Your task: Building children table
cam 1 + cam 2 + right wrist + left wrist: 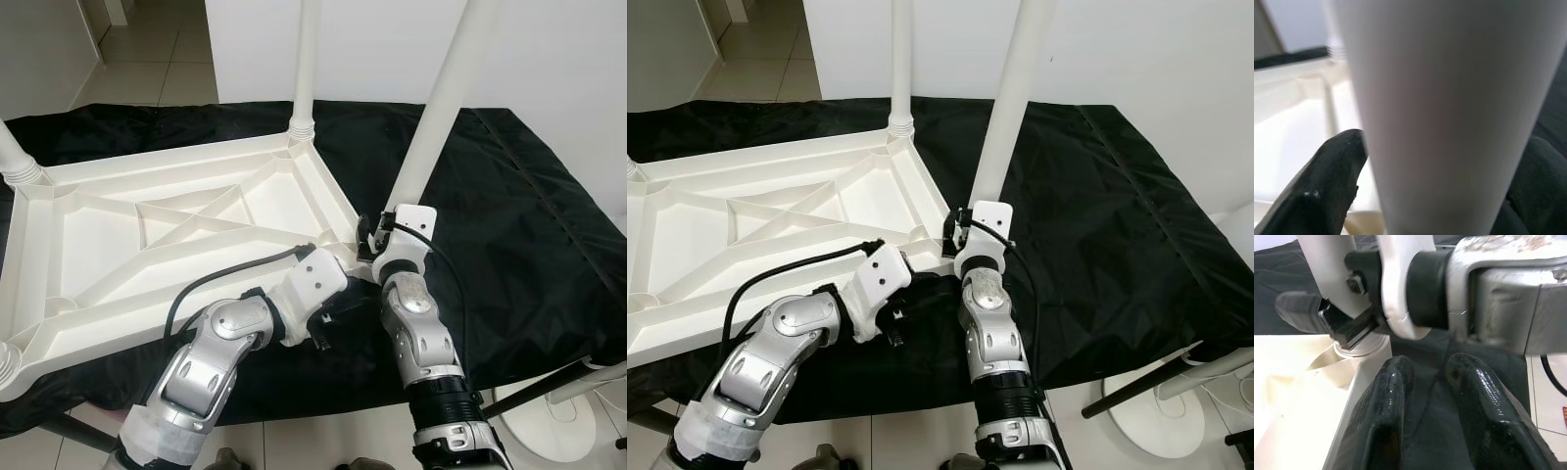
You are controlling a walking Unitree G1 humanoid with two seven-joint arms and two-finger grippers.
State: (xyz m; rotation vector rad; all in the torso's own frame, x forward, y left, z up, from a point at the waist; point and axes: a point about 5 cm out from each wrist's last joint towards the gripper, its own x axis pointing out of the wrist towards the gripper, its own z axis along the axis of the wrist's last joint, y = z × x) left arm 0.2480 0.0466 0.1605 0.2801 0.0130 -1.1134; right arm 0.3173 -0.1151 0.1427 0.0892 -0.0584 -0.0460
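1. The upturned white tabletop (147,235) lies ribbed underside up on a black cloth (529,225), off to the left of both grippers. It looks like stiff, light moulded plastic, smooth and a little slippery, best held by its rim or ribs.
2. The left gripper (321,328) hovers low over the cloth just beside the tabletop's near corner. Its fingers (1386,401) stand slightly apart with nothing between them.
3. The right gripper (370,240) is open around the base of a leg (436,117), one finger (1327,181) on each side of it. The leg rises tilted from the corner socket directly ahead of the gripper.
4. The leg looks rigid, hollow and smooth; a low grip near the socket likely gives the best control for seating it.
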